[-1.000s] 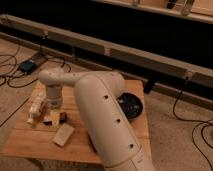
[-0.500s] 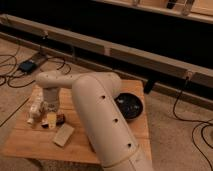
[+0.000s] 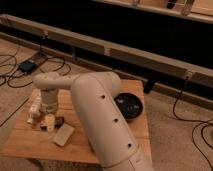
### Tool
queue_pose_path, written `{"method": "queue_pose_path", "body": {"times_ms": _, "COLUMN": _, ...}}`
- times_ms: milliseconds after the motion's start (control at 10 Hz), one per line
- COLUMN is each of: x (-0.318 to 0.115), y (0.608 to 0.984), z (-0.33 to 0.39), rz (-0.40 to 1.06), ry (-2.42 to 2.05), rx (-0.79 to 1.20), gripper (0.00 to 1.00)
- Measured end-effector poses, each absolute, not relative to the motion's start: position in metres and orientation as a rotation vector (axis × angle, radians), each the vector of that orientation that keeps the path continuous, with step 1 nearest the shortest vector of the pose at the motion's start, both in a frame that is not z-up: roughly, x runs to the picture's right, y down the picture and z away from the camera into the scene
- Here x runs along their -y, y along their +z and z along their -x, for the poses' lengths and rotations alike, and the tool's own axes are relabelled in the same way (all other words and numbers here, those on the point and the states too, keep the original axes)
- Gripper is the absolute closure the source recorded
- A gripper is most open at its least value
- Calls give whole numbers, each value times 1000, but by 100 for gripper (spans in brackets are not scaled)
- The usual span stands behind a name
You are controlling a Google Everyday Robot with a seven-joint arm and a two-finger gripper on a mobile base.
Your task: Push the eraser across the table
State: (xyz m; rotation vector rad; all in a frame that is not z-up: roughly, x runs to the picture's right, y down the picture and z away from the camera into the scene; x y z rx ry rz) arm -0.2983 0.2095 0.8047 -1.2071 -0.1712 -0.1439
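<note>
Camera view, gripper point(image 3: 50, 119) (grip unclear) by eraser point(image 3: 58, 121), beige block point(image 3: 64, 134) just beside, table point(image 3: 30, 145).

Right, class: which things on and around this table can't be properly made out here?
- Gripper, camera view: its tip is merged with small blurred items.
- Eraser: a dark sliver beside the gripper; contact unclear.
- Black bowl: left part behind the arm.
- Table: near edge partly behind the arm.

We look down from behind the arm point(image 3: 102, 120) onto the table point(image 3: 30, 142), the gripper point(image 3: 48, 119) low at its left.
</note>
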Motion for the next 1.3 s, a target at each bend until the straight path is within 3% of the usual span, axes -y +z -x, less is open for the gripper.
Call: {"method": "queue_pose_path", "body": {"times_ms": 1300, "x": -281, "y": 736, "z": 298, "rz": 1204, "ry": -98, "rx": 181, "gripper": 20}}
